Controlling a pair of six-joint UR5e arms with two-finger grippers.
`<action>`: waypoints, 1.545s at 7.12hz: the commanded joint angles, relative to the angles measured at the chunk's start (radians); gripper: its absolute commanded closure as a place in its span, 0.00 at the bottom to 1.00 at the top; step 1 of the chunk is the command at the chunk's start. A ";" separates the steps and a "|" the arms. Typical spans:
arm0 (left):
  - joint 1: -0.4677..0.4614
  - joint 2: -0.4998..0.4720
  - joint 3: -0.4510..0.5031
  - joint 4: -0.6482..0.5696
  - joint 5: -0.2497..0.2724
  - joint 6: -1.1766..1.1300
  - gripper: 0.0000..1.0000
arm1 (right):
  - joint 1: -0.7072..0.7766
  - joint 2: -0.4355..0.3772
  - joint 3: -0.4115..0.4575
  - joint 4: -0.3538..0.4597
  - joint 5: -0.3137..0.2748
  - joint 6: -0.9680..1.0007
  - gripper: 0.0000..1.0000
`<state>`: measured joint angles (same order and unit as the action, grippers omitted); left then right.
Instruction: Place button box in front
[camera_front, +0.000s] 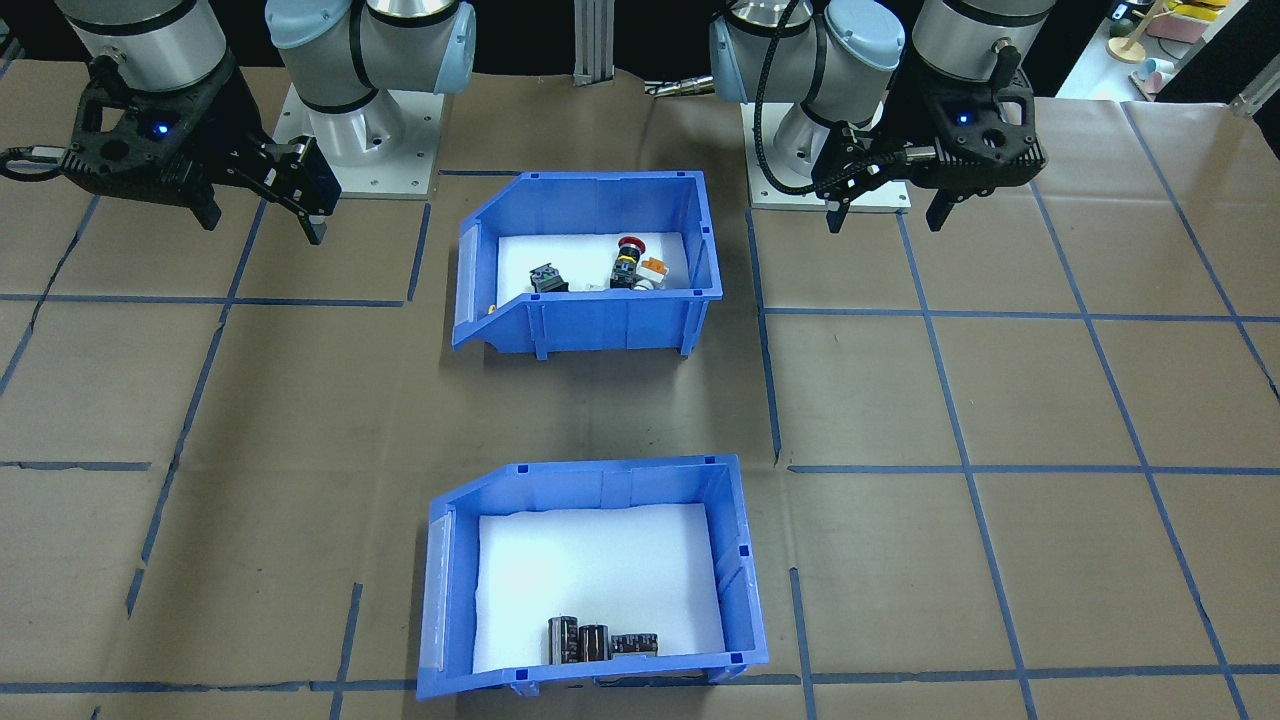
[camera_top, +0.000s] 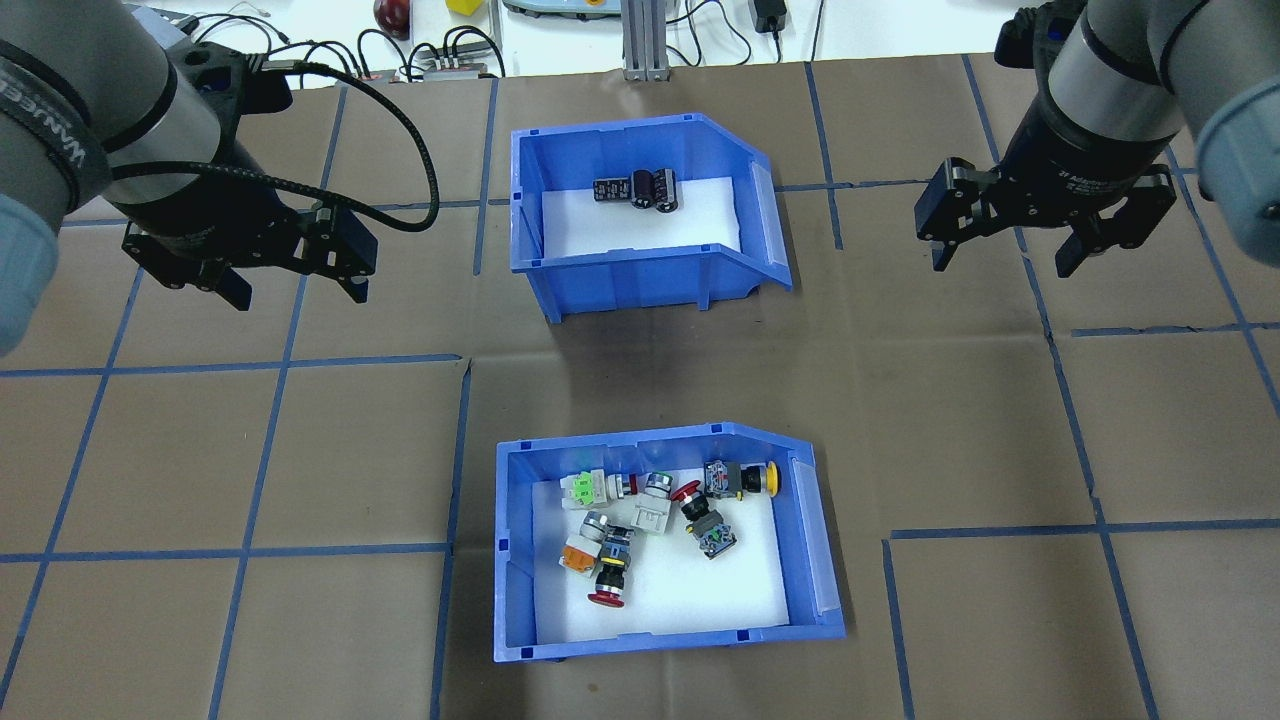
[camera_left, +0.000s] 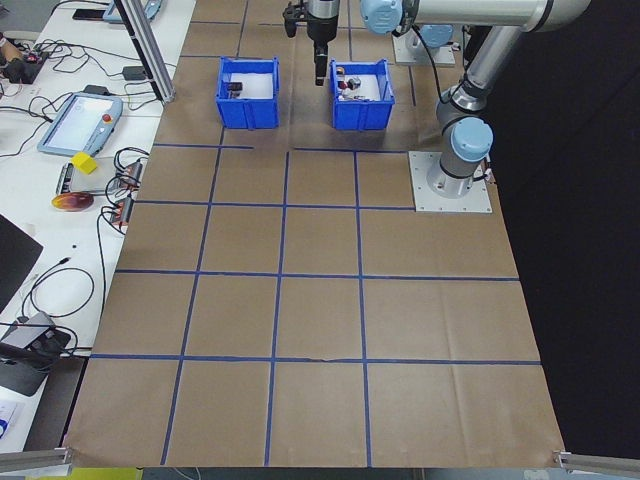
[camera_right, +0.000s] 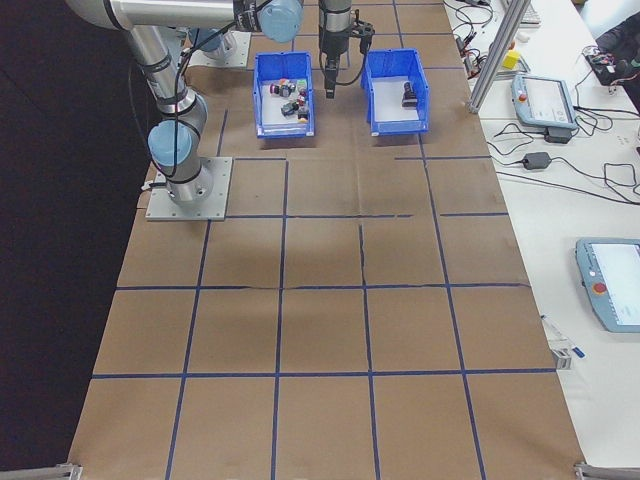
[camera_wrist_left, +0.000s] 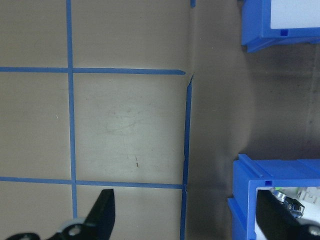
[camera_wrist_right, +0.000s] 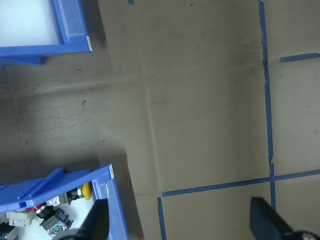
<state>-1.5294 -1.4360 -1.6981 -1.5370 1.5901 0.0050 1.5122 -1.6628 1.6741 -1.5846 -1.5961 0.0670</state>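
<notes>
I have both grippers hovering above bare table, jaws spread wide and empty: the left gripper (camera_top: 292, 282) hangs out to the left of the two bins, the right gripper (camera_top: 1005, 255) out to the right, each well apart from either bin. Between them, on the far side, sits the blue bin of dark capacitors (camera_top: 640, 225). The button box (camera_top: 655, 540) sits on the near side, closer to the robot's base, directly in line with the other bin and separated from it by an open strip of brown paper table (camera_top: 300, 460) marked with blue tape lines. The box stands upright, its long axis running left-right, with its low sloped open front facing my right. The switches lie jumbled on the white foam (camera_top: 690, 595).
</notes>
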 joint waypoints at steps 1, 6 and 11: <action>0.000 0.003 0.000 0.000 0.001 -0.011 0.01 | -0.001 0.002 0.001 0.002 -0.004 -0.010 0.00; 0.002 0.013 -0.002 0.029 0.008 -0.011 0.01 | 0.002 0.035 -0.011 0.040 0.001 -0.083 0.00; -0.003 0.028 -0.073 0.086 -0.025 -0.325 0.01 | 0.023 0.150 -0.017 -0.084 0.047 -0.664 0.00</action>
<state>-1.5289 -1.4350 -1.7268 -1.4565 1.5846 -0.1430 1.5242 -1.5419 1.6611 -1.6249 -1.5489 -0.4400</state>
